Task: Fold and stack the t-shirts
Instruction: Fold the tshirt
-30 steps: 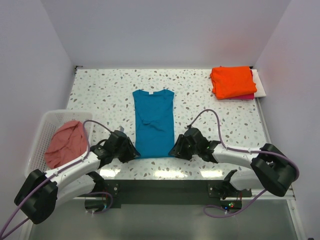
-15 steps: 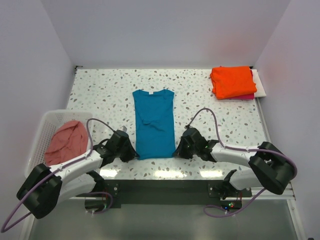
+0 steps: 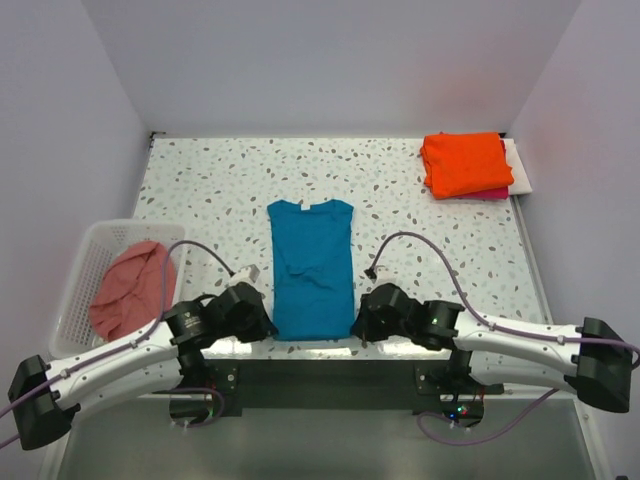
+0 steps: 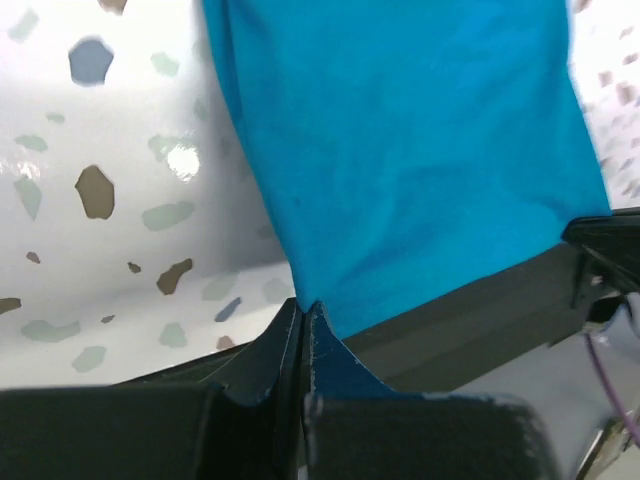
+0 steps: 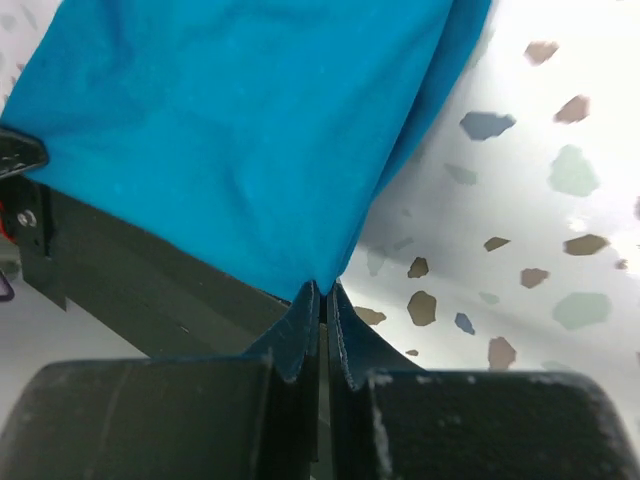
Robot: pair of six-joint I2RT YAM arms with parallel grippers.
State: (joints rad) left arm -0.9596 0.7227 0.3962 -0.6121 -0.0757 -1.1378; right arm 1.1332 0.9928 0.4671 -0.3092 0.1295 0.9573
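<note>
A teal-blue t-shirt (image 3: 312,265) lies lengthwise in the middle of the speckled table, sleeves folded in, its hem close to the near edge. My left gripper (image 3: 268,327) is shut on the hem's left corner; in the left wrist view the teal-blue t-shirt (image 4: 400,150) rises from the pinched left gripper (image 4: 303,310). My right gripper (image 3: 356,329) is shut on the hem's right corner, and the right wrist view shows the teal-blue t-shirt (image 5: 240,130) drawn into the closed right gripper (image 5: 322,292). A folded orange t-shirt (image 3: 465,163) lies on a magenta t-shirt (image 3: 490,193) at the back right. A salmon-pink t-shirt (image 3: 130,288) is heaped in the basket.
The white lattice basket (image 3: 88,250) stands at the left edge of the table. A white board (image 3: 520,165) lies under the folded stack at the back right. The table's dark front rail (image 3: 320,375) runs just below both grippers. Walls enclose the table on three sides.
Both grippers went from open to shut on the teal-blue shirt's hem corners and drew back toward the near edge. The hem now is close to the table's front edge.
</note>
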